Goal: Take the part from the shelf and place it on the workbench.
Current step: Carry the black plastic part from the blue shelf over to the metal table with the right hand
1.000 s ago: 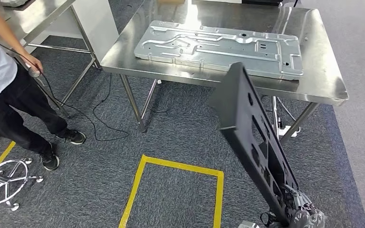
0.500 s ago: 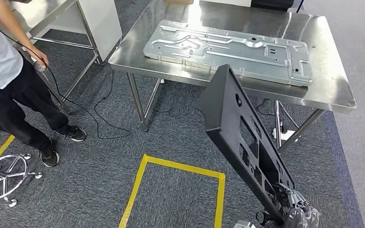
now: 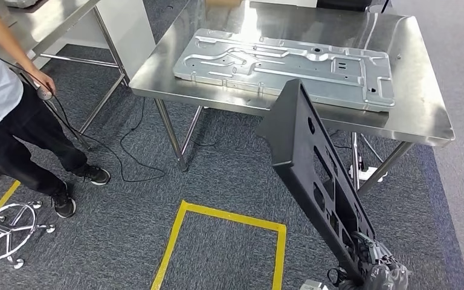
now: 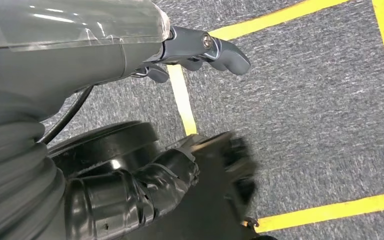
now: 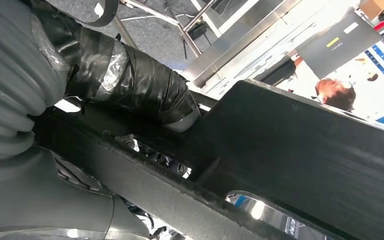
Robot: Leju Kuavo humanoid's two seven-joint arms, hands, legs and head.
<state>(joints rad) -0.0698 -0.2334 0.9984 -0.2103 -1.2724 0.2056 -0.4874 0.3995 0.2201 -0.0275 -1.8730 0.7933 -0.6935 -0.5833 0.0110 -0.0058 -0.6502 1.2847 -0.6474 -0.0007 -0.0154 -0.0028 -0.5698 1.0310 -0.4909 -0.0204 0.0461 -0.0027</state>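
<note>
We see a black part (image 3: 314, 175) at five o'clock. The workbench (image 3: 423, 112) at twelve is silver; yellow tape (image 3: 217, 211) crosses grey carpet (image 3: 127, 205)

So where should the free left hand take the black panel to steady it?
Probably the black panel mid-length, at a cutout edge, approached from the robot's left: the right hand holds only its low end, and it slants up towards the workbench.
</note>
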